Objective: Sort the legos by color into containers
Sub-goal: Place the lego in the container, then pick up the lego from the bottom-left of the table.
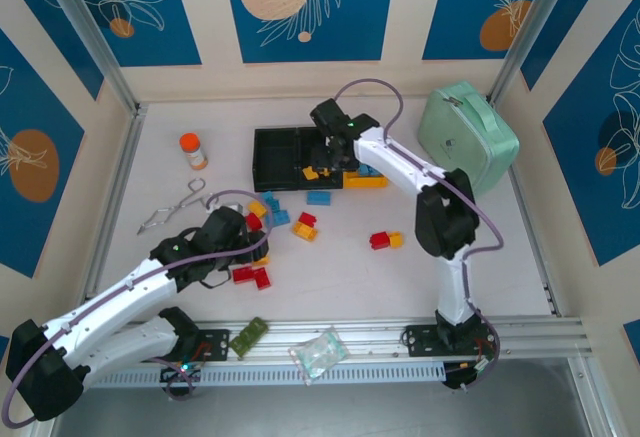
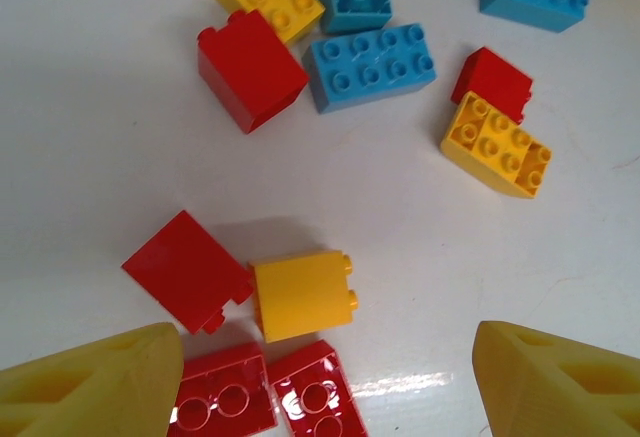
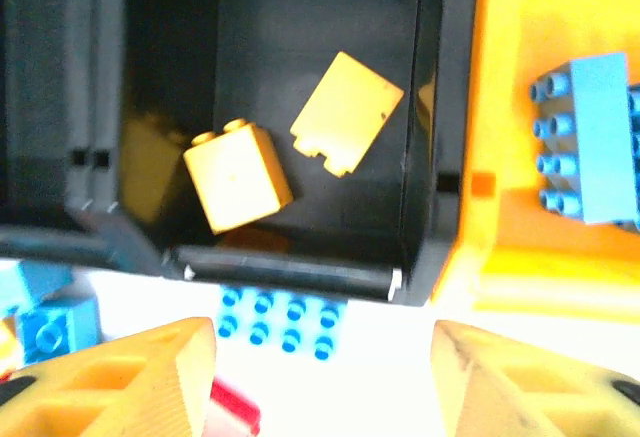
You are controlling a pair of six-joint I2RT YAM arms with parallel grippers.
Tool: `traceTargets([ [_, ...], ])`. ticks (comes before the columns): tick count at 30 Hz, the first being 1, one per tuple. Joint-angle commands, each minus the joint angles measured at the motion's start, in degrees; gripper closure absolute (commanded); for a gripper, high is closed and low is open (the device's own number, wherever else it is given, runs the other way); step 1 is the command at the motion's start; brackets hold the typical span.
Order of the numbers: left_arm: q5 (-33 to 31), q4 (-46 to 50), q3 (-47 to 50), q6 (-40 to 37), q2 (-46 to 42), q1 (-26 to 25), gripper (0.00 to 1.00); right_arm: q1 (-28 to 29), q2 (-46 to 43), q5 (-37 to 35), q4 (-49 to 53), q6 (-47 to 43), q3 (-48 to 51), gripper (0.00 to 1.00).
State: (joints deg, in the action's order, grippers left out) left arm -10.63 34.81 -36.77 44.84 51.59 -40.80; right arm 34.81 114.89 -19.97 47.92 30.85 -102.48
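Plainly, the left end effector point(image 2: 320, 352) hangs spread and empty above a loose cluster of bricks point(image 2: 370, 65) on the tabletop point(image 2: 100, 137). Between its fingers lies a yellow brick point(image 2: 300, 295) tipped on its side. It touches a red brick point(image 2: 185, 269) at its left, and two more red ones lie hollow side up just below.

These pieces look light, stiff and glossy, so I judge they will not crush but may skid or pop out of a shallow pinch. The best hold is across two flat opposite walls, low on the body and away from the studs. With neighbours touching, a closing finger would likely shove the red brick aside.

Further right, more bricks lie scattered toward the bins. A black bin point(image 3: 300, 37) holds two yellow pieces point(image 3: 238, 185), and the yellow bin point(image 3: 510, 237) beside it holds a blue brick point(image 3: 600, 137). The right end effector point(image 3: 320, 342) hovers over the black bin's near wall, fingers apart and carrying nothing.
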Motion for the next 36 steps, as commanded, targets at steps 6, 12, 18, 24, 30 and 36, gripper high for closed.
traceTargets([
  [6,-3.12,7.25,0.32,5.12,1.92,1.01,0.24,3.13,-19.88,6.00,-9.75,1.21,19.87,0.41],
  [12,-4.63,5.73,0.90,7.83,5.13,1.61,0.24,6.39,-32.91,10.73,-16.56,1.62,35.28,0.41],
  [18,-4.93,2.38,1.54,9.00,8.47,2.73,0.24,9.95,-42.87,14.19,-20.90,2.51,45.92,0.41],
  [24,-4.21,-1.60,1.94,9.28,12.31,3.83,0.24,12.42,-47.42,14.47,-22.24,6.27,52.11,0.42],
  [30,-4.34,-5.44,1.91,8.83,15.69,5.63,0.25,15.23,-47.49,13.81,-23.39,8.54,53.85,0.42],
  [36,-3.63,-7.82,1.85,9.15,18.98,6.96,0.29,16.90,-45.96,13.31,-23.31,9.29,53.67,0.42],
])
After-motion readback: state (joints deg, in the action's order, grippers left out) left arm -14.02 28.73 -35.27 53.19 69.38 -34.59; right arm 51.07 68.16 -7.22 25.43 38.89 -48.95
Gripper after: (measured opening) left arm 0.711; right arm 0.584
